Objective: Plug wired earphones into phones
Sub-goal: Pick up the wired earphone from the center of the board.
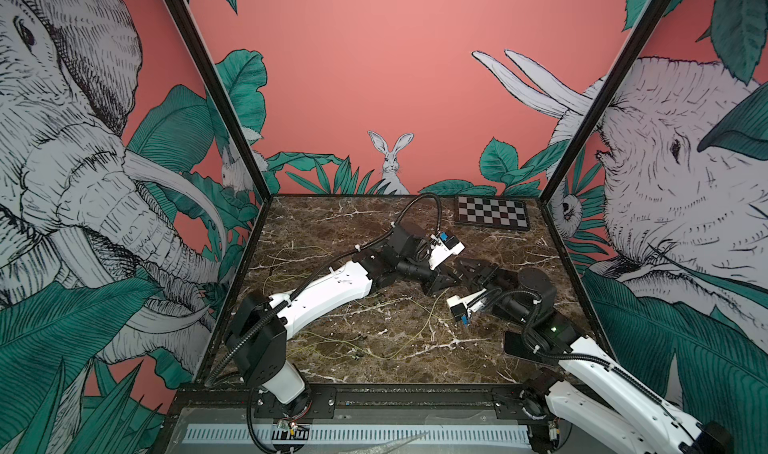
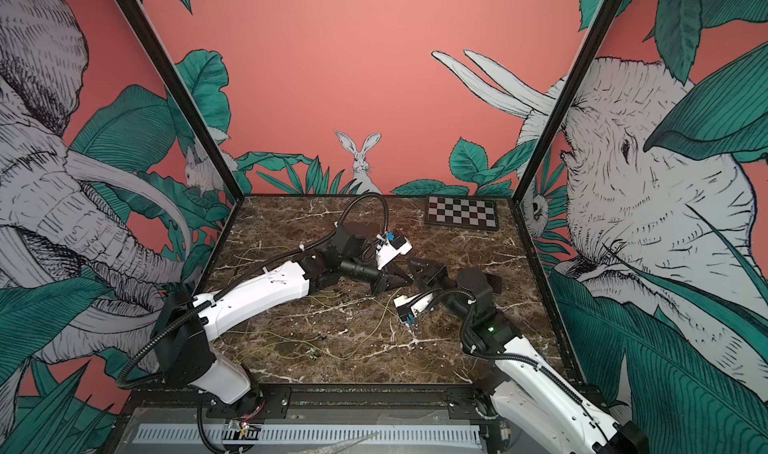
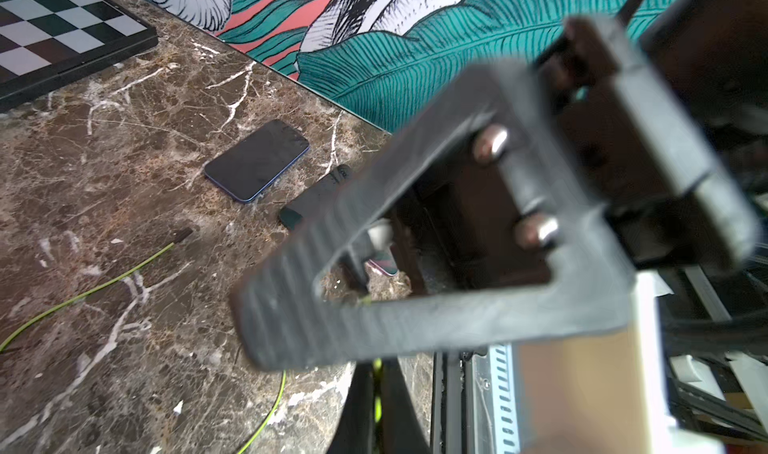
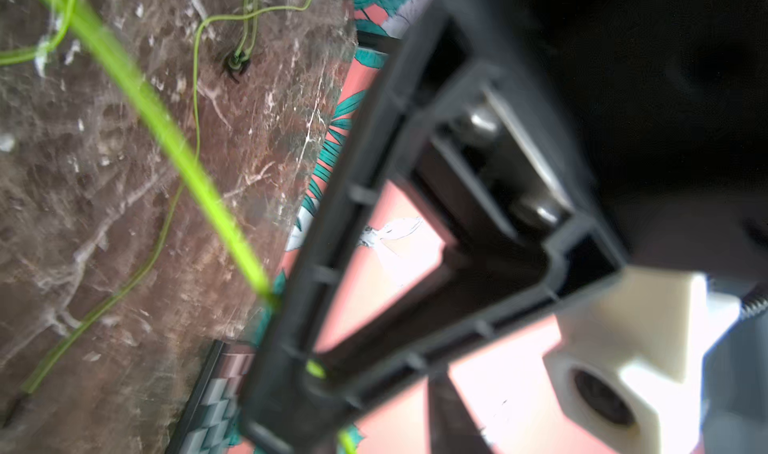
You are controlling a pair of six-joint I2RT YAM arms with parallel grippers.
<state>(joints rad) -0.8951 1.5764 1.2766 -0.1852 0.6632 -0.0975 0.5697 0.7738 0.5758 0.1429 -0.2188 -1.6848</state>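
In a top view the left gripper and right gripper meet tip to tip, probably to hand over a cord. In the left wrist view its jaws are clamped on the wired earphones, with the phones lying beyond. In the right wrist view the cord touches the finger, but I cannot tell how the jaws stand.

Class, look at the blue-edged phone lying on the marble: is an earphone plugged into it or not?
Unplugged: no cord reaches the phone; the nearest plug lies apart.
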